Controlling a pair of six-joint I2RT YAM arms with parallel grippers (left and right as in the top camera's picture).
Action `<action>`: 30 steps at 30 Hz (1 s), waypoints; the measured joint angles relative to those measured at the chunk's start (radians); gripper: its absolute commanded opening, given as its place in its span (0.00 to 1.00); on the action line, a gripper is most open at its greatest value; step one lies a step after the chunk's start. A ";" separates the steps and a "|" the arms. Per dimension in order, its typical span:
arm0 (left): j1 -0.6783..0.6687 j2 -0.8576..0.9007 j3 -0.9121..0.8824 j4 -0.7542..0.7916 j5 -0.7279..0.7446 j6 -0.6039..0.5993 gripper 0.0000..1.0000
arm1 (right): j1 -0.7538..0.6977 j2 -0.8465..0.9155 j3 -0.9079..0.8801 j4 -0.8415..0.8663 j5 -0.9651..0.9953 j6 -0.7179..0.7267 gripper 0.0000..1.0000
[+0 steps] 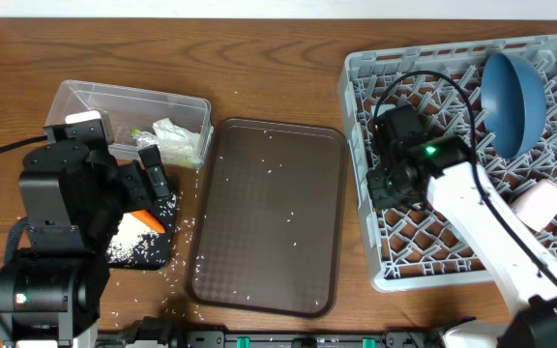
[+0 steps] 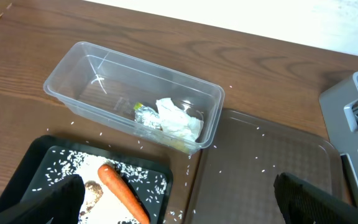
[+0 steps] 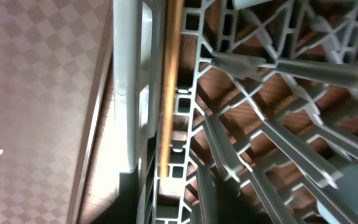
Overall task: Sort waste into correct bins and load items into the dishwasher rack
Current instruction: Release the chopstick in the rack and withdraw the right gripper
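Observation:
My left gripper [image 2: 179,210] is open and empty, hovering over the right end of the black tray [image 2: 36,163]. In the tray lie an orange carrot piece [image 2: 123,196], a brown food lump [image 2: 92,188] and white rice [image 2: 73,160]. Behind it the clear tub [image 2: 79,81] holds crumpled white paper [image 2: 179,121] and a green-yellow wrapper [image 2: 143,112]. My right gripper [image 1: 395,169] is low inside the left part of the grey rack [image 1: 549,58]; its fingers show only as a blur. The dark blue dish [image 1: 513,97] stands in the rack, with the pink cup [image 1: 540,203] near it. The white bowl and blue cup are out of view.
The dark brown serving tray [image 1: 269,217] lies between the bins and the rack, with rice grains scattered on it and on the wood around the black tray. The right wrist view shows rack lattice [image 3: 247,93] close up and the serving tray's edge [image 3: 36,93].

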 measured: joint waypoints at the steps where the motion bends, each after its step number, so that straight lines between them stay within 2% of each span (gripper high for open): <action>1: 0.000 0.000 0.000 0.000 0.000 0.000 0.98 | 0.000 -0.016 0.000 -0.002 0.000 -0.002 0.45; 6: 0.000 0.000 0.000 0.000 0.000 0.000 0.98 | 0.000 -0.121 0.034 0.011 -0.031 -0.006 0.55; 8: 0.000 0.000 0.000 0.000 0.000 0.000 0.98 | 0.005 -0.181 0.068 0.038 -0.058 -0.008 0.63; 9: 0.000 0.000 0.000 0.000 0.000 0.000 0.98 | 0.014 -0.220 0.089 0.055 -0.074 -0.006 0.76; 10: 0.000 0.000 0.000 0.000 0.000 0.000 0.98 | 0.021 -0.250 0.103 0.068 -0.087 -0.004 0.99; 17: 0.000 0.000 0.000 0.000 0.000 0.000 0.98 | 0.082 -0.481 0.142 0.097 -0.157 -0.012 0.99; 21: 0.000 0.000 0.000 0.000 0.000 0.000 0.98 | 0.082 -0.560 0.145 0.027 -0.164 -0.012 0.99; 30: 0.000 0.000 0.000 0.000 0.000 0.000 0.98 | 0.082 -0.735 0.144 -0.013 -0.046 -0.068 0.99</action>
